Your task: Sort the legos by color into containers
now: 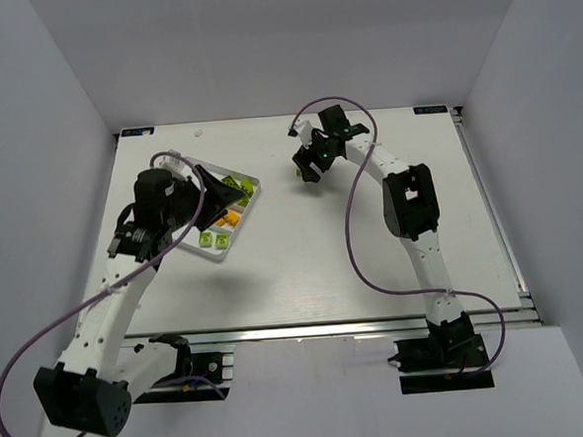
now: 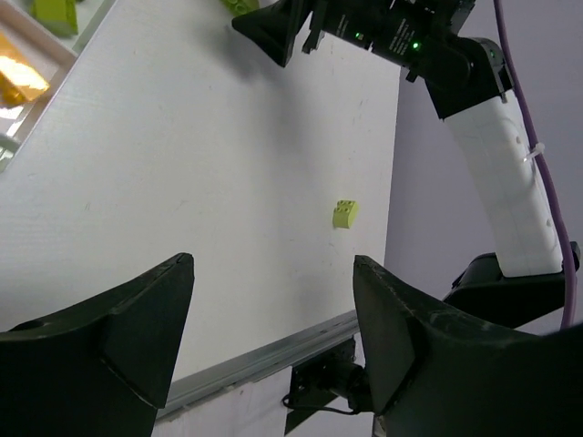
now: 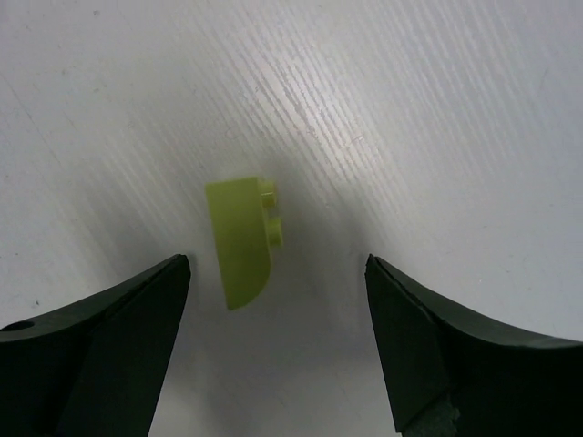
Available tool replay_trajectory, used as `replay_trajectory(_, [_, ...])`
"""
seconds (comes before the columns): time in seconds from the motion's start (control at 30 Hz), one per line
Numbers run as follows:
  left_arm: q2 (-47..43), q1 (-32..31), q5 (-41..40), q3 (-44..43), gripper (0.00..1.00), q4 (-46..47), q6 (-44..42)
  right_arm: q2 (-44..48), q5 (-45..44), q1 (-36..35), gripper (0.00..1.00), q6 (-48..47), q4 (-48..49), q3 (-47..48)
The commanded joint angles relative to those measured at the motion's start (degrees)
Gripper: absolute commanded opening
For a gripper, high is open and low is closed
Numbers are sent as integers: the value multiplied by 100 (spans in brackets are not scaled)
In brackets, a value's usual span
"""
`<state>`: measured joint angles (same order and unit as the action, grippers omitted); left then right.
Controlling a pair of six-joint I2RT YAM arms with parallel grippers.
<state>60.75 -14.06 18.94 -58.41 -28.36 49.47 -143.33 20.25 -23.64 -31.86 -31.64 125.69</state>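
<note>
A white tray (image 1: 257,187) at the table's left holds several legos: lime ones (image 1: 236,186), an orange one (image 1: 228,219) and more green ones (image 1: 215,241). My left gripper (image 1: 209,196) hangs over this tray, open, with nothing between its fingers (image 2: 273,261). A loose lime brick (image 2: 345,214) lies on the bare table beyond it. My right gripper (image 1: 307,167) is low over the table's far middle, open (image 3: 275,259). A lime brick (image 3: 241,241) lies on its side on the table just ahead of the right fingertips, nearer the left finger, untouched.
The tray corner (image 2: 50,50) with a green brick (image 2: 55,13) and an orange one (image 2: 16,80) shows in the left wrist view. The right arm (image 2: 492,155) crosses that view. White walls enclose the table; a metal rail (image 1: 328,325) runs along its near edge.
</note>
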Motion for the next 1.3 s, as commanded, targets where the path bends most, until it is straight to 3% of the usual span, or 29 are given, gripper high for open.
replay_trajectory(0.0, [-423,-26,-338,304,80,-345,290,24,163,17,82,-40,491,-45])
replay_trajectory(0.2, [-749,-26,-566,270,80,-627,318,-90,480,-79,63,-13,668,8])
replay_trajectory(0.43, [-872,-26,-769,111,81,-934,203,6,935,-97,28,30,659,-71])
replay_trajectory(0.6, [-1118,-26,-883,93,80,-970,194,875,1814,-246,14,109,1010,-745])
replay_trajectory(0.7, [-1346,-26,-1050,-65,80,-1013,159,1438,2395,-580,5,653,1493,-1071])
replay_trajectory(0.83, [-1601,-26,-1234,-276,81,-1092,71,1642,2878,-1028,4,1776,1994,-1047])
replay_trajectory(1.0, [-1742,-26,-1366,-408,81,-1233,45,1282,3011,-1722,3,2490,2100,-634])
replay_trajectory(1.27, [-1944,-26,-1428,-565,81,-1567,98,438,1958,-2584,4,3370,3092,-80])
